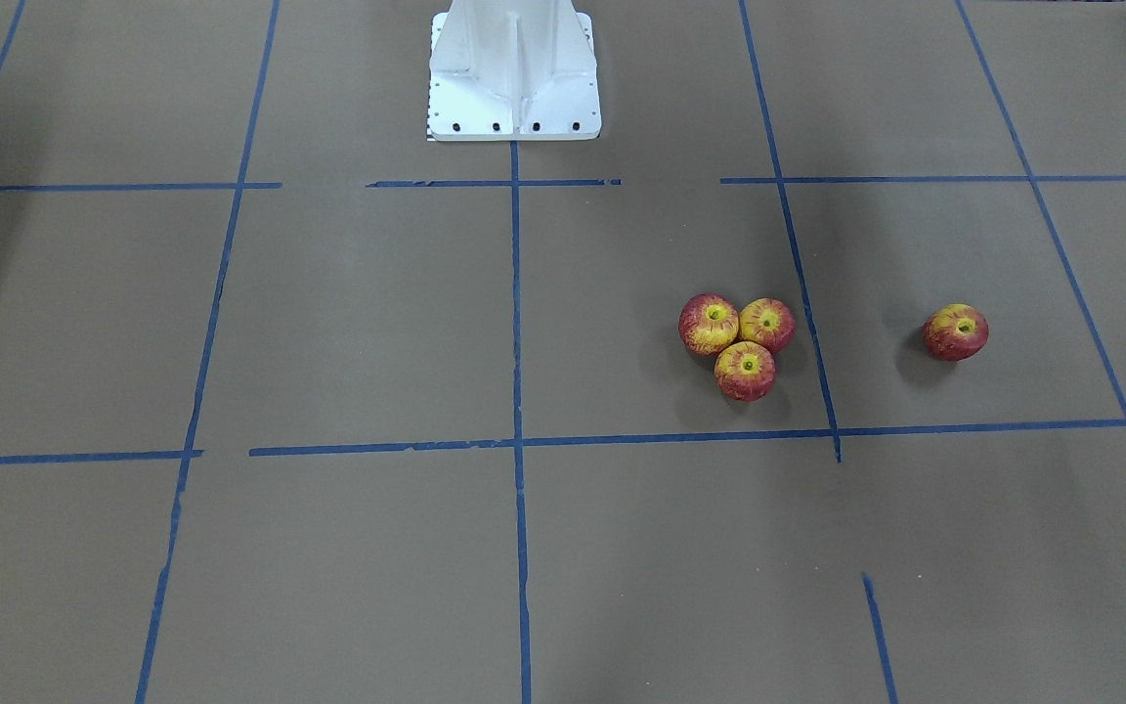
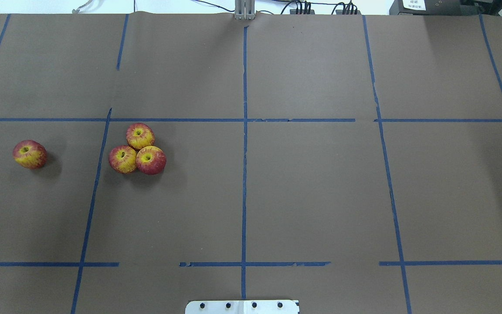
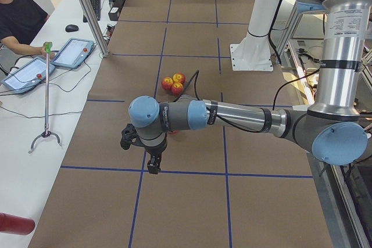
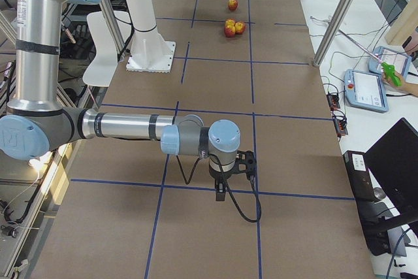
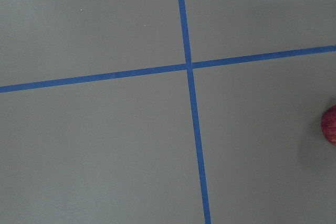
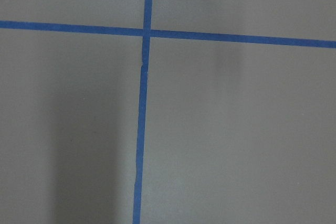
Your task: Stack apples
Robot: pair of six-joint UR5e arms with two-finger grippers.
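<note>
Three apples touch in a cluster on the brown table: one [image 1: 709, 324], a second [image 1: 767, 325] and a third [image 1: 745, 371]. They also show in the overhead view [image 2: 140, 136], [image 2: 123, 159], [image 2: 150, 160]. A fourth apple [image 1: 955, 332] [image 2: 29, 154] lies alone, further to my left. None rests on another. My left gripper [image 3: 152, 165] hangs above the table near the lone apple, whose red edge [image 5: 329, 124] shows in the left wrist view. My right gripper [image 4: 222, 191] hangs over the right part of the table. I cannot tell if either is open or shut.
The white robot base [image 1: 514, 78] stands at the table's middle edge. Blue tape lines [image 2: 244, 174] grid the brown surface. A side bench with tablets [image 3: 72, 53], a grabber stick [image 3: 46, 97], a metal post [image 3: 87, 10] and a seated person [image 3: 17, 15] lies beyond the far edge.
</note>
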